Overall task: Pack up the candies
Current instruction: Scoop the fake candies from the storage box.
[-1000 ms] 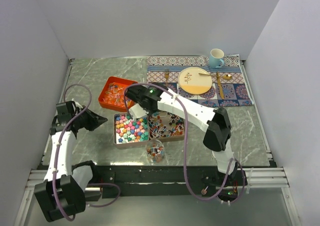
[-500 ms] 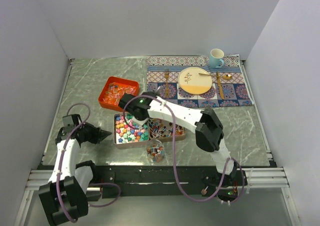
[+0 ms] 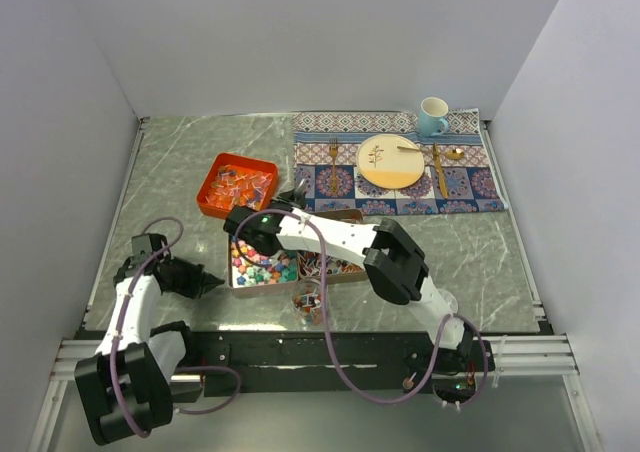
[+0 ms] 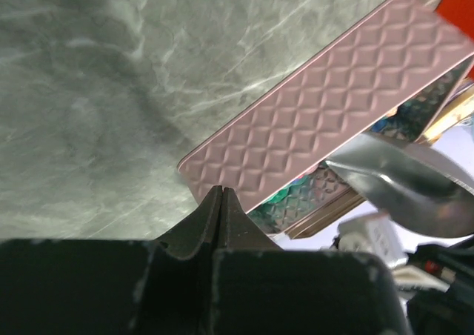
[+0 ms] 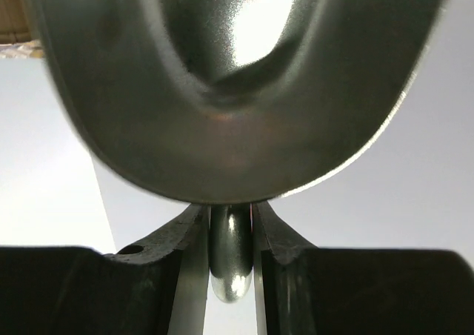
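The candies lie in a pink quilted tin (image 3: 232, 284). Chunky multicoloured lumps (image 3: 262, 262) fill its left half and slim wrapped pieces (image 3: 338, 262) its right half. My right gripper (image 3: 250, 232) hangs over the tin's far-left corner, shut on the handle (image 5: 231, 264) of a metal scoop (image 5: 229, 90), whose bowl fills the right wrist view. No candy shows on it. The scoop (image 4: 404, 183) also appears above the tin (image 4: 333, 120) in the left wrist view. My left gripper (image 3: 216, 283) is shut and empty, its tips (image 4: 222, 193) just off the tin's left wall.
A small clear cup (image 3: 310, 303) with a few candies stands just in front of the tin. An orange tray (image 3: 236, 186) of lollipops with white sticks lies behind it. At the back right is a patterned mat (image 3: 400, 162) with a plate (image 3: 390, 161), cutlery and a mug (image 3: 432, 116).
My right arm has swung left and nearer, carrying the scoop to just behind the middle of the tin's far edge. My left arm has dropped back toward the near edge, its tips now beside the tin.
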Tool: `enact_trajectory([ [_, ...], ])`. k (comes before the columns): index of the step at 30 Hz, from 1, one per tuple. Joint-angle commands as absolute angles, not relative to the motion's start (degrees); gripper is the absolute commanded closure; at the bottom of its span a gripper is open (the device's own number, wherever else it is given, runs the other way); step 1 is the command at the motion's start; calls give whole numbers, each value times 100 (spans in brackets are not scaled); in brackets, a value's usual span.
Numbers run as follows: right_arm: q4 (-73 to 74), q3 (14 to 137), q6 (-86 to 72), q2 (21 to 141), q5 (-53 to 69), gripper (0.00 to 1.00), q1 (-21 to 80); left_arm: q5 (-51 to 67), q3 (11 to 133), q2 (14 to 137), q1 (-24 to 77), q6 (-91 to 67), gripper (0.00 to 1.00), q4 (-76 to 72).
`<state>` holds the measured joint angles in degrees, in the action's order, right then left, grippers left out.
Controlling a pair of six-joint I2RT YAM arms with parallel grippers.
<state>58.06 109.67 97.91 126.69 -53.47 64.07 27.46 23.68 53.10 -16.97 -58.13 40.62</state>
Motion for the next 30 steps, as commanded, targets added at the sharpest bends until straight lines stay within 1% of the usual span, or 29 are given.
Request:
enact_trajectory([
  [1,5967,11354,9695,13059,-5871,100,6407,2655,2452,5317,-1521,-5766,99,4358],
  [5,6424,12170,9203,13517,-5757,100,6451,2663,2426,5457,-1301,-5765,99,4307],
  [9,6644,12401,8746,13790,-5687,100,6565,2716,2338,5598,-1292,-5845,99,4184],
  [12,6680,12078,8587,13694,-5494,100,6705,2733,2312,5669,-1292,-5924,99,4105],
  [17,5977,10997,8798,13079,-5291,100,6899,2997,2347,5844,-1292,-6082,99,3929],
  [19,6055,10899,8685,13034,-5308,100,6934,3032,2382,5888,-1292,-6091,99,3850],
  [21,6239,11204,8544,13174,-5265,100,6908,2980,2425,5880,-1292,-6073,99,3884],
  [23,6784,11774,8254,13323,-5185,100,6864,2997,2408,5801,-1292,-6108,99,3876],
  [28,6829,11865,8104,13526,-5116,100,6978,3041,2390,5730,-1353,-6161,99,3823],
  [30,6986,12128,7920,13814,-4966,100,7022,3085,2443,5739,-1362,-6091,99,3815],
])
